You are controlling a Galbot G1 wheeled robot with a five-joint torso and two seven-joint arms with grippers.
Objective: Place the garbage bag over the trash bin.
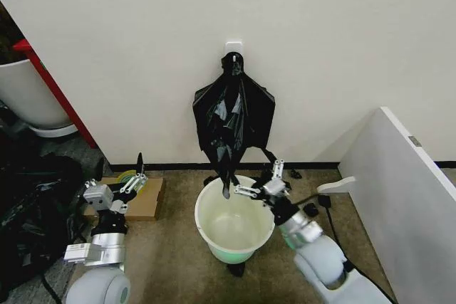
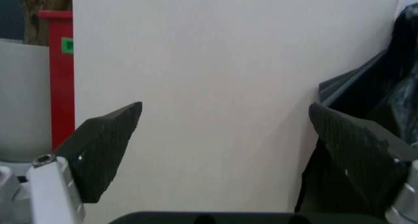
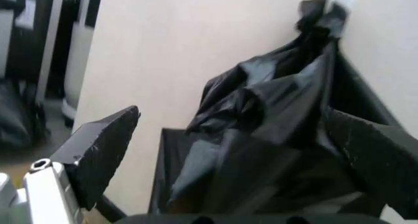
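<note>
Right gripper (image 1: 261,180): nearest item, at the far right rim of the trash bin, jaws apart, holding nothing, just beside the bag's lower tip. Trash bin (image 1: 214,236): round, white, pale green base, upright on carpet at the wall's foot. Garbage bag (image 1: 234,122): glossy black, hanging from a white wall hook (image 1: 234,48), its tip dipping over the bin's mouth. Left gripper (image 1: 135,176): well left of the bin, above a cardboard box (image 1: 146,201), jaws apart, empty.
</note>
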